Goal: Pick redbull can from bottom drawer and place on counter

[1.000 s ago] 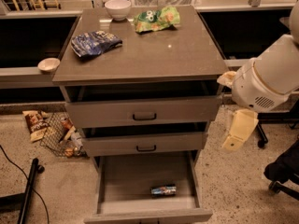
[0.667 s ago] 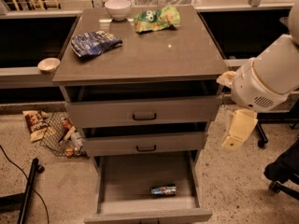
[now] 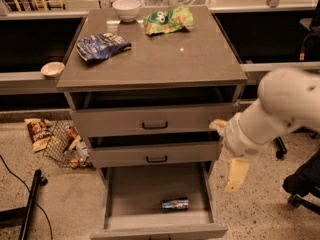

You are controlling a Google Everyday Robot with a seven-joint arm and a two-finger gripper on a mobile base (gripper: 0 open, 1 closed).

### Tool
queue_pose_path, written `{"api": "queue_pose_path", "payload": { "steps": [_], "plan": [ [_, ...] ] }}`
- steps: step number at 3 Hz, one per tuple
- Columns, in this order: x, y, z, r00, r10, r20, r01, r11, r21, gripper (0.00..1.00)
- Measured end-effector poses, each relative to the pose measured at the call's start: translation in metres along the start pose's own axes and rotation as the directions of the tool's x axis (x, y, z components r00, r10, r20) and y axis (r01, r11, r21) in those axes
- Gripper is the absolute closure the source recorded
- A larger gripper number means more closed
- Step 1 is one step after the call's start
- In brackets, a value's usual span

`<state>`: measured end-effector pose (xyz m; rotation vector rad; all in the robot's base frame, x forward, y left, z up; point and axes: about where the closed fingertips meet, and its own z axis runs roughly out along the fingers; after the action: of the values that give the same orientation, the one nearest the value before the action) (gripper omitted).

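The redbull can (image 3: 175,203) lies on its side near the front of the open bottom drawer (image 3: 142,186), ends pointing left and right, with bare grey floor all round it. It sits lower than the pincer (image 3: 235,176) and off to its left. The pincer hangs empty outside the drawer's right wall, about level with the drawer's back; it is fully open. The step in hand looks like the approach. To do it well, the pincer should swing left over the wall, stay in front of the two upper drawers, which jut out slightly just above and left of it, and come down across the can's narrow body rather than along its length, since a lying can may roll away. Far above and left of the pincer, the counter surface (image 3: 165,59) has bare room near its front edge, clear of the dark blue snack bag (image 3: 102,45), green snack bag (image 3: 167,20) and white bowl (image 3: 126,9).
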<state>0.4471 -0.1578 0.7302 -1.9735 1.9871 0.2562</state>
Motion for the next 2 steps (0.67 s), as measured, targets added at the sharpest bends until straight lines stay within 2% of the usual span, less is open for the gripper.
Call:
{"api": "queue_pose_path", "payload": {
  "steps": [1, 2],
  "plan": [
    [0.02, 0.001, 0.06, 0.999, -0.043, 0.024, 0.043, 0.9991, -0.005, 0.0],
    [0.032, -0.004, 0.114, 0.995, -0.028, 0.096, 0.028, 0.9996, -0.001, 0.0]
  ]
}}
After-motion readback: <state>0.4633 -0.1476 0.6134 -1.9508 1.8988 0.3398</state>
